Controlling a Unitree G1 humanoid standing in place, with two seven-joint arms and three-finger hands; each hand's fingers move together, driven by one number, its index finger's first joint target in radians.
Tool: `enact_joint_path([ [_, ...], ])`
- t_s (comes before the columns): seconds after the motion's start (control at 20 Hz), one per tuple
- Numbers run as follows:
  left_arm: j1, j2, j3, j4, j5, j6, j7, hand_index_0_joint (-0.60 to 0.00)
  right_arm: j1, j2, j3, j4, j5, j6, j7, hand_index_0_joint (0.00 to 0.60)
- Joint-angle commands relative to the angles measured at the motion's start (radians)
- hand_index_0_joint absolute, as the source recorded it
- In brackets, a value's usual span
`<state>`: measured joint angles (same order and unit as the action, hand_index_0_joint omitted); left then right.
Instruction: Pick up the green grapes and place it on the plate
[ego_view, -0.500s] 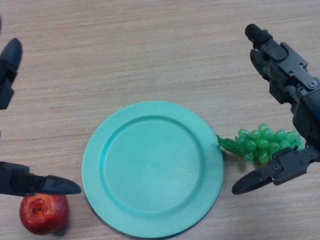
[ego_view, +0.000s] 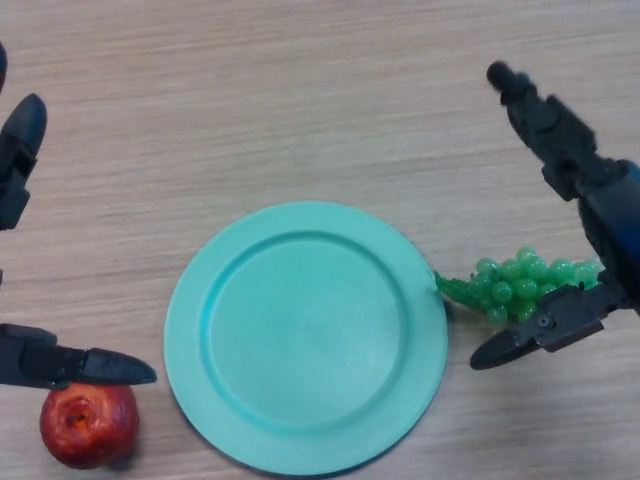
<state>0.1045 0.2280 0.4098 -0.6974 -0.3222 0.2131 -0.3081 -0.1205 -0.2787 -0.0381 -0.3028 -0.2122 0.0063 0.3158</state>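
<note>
A bunch of green grapes (ego_view: 520, 283) lies on the wooden table, touching the right rim of a round teal plate (ego_view: 305, 335). My right hand (ego_view: 590, 190) hovers over the grapes from the right, open: its fingers stretch up and left beyond the bunch, its thumb (ego_view: 535, 333) lies just below it. The right end of the bunch is hidden under the hand. My left hand (ego_view: 20, 150) is open at the left edge, its thumb (ego_view: 90, 367) pointing right above an apple.
A red apple (ego_view: 88, 425) sits at the bottom left, just left of the plate and under my left thumb. The wooden table (ego_view: 300, 90) stretches beyond the plate.
My right hand has come down slightly and turned, so its fingers look narrower. The grapes, the plate and the apple have not moved. My left hand is almost unchanged.
</note>
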Motion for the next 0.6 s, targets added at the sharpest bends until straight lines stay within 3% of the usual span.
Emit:
enact_joint_path([
  [0.05,-0.006,0.031,0.055,-0.034,-0.002,-0.159,0.021,0.0,-0.071,-0.057,-0.075,0.095,-0.009,-0.24,-0.021,0.0],
  [0.4,-0.006,0.03,0.067,-0.085,-0.043,-0.095,0.039,0.0,-0.187,-0.114,-0.044,0.577,-0.193,-0.489,-0.063,0.0],
  [0.5,-0.004,0.027,0.067,-0.086,-0.044,-0.099,0.041,0.0,-0.204,-0.122,-0.035,0.626,-0.257,-0.518,-0.091,0.199],
  [0.55,-0.002,0.025,0.067,-0.088,-0.044,-0.1,0.043,0.0,-0.225,-0.129,-0.029,0.666,-0.319,-0.536,-0.127,0.35],
  [0.6,0.002,0.023,0.067,-0.091,-0.044,-0.099,0.043,0.0,-0.244,-0.139,-0.024,0.703,-0.387,-0.551,-0.174,0.45],
])
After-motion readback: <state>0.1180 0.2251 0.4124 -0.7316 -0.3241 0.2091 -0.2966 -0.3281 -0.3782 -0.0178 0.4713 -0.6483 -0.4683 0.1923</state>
